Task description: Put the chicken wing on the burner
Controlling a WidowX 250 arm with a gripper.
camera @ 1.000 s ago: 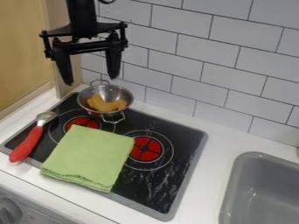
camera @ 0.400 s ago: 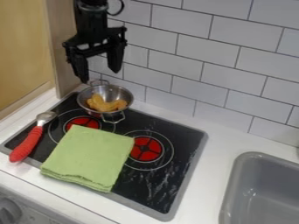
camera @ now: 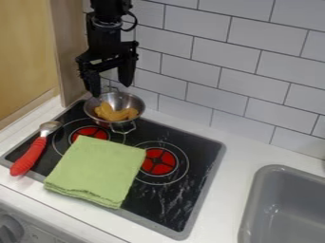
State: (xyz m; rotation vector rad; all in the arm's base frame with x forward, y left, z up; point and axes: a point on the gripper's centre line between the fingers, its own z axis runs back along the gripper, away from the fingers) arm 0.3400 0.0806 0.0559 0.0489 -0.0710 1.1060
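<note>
- Gripper (camera: 111, 90) hangs down above the back left corner of the stove (camera: 175, 199), over the metal bowl (camera: 132, 101).
- Its two fingers are wide apart, with nothing between them, and point down.
- One fingertip lines up with the bowl's rim; I cannot tell if they touch.
- The chicken wing (camera: 114, 113) is in the bowl, not on a burner. Its shape is hard to make out.
- The bowl sits at the stove's back left corner and has two wire handles.
- A green cloth (camera: 95, 171) lies on the stove by the front left and hides part of the left red burner (camera: 90, 132).
- The right red burner (camera: 158, 161) is beside the cloth.
- A spoon (camera: 30, 156) with a red handle lies over the stove's left edge.
- The gray sink (camera: 254, 209) is set in the worktop (camera: 219, 190) near its right end, and is cut off.
- At the front left, a knob (camera: 9, 228) is cut off too.
</note>
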